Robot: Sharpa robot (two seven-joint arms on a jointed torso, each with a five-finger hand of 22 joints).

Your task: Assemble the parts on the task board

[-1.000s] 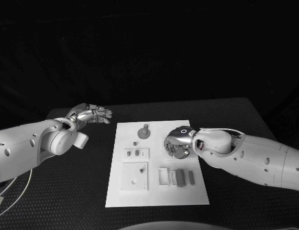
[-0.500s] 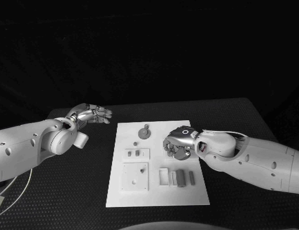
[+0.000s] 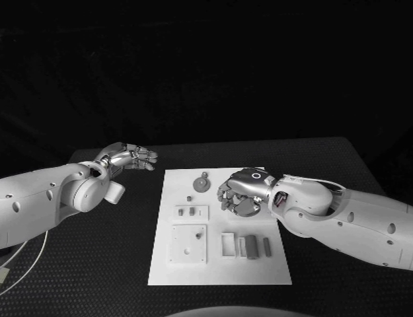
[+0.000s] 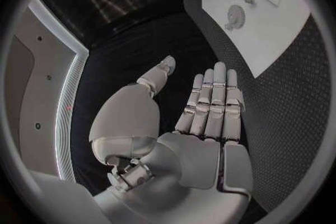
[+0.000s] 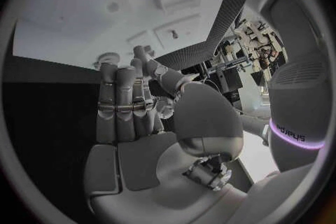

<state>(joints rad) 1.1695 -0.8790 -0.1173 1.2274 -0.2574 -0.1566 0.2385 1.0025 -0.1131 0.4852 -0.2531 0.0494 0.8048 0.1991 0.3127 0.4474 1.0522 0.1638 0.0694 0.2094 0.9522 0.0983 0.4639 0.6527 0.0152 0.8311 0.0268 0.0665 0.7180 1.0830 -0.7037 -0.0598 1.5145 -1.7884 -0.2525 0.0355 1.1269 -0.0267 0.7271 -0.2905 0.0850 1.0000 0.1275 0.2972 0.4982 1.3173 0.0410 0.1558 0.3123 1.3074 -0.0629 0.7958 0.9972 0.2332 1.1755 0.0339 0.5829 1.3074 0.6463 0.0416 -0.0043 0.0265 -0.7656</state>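
Overhead, black table (image 3: 330, 158) under white task board (image 3: 216, 264); left hand (image 3: 125, 158) empty, fingers apart; right hand (image 3: 242, 193) unclear.

Head camera high, looking down on task board (image 3: 216, 264); wrist cameras close behind palms; all share board.

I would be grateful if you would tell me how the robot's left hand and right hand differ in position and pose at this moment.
The left hand hangs over the bare black table, off the task board; the right hand hangs over the board's far right part. In its wrist view the left hand's fingers lie straight and together; in the head view the right hand's fingers curl downward. The left hand holds nothing that I can see; the right hand probably holds something.
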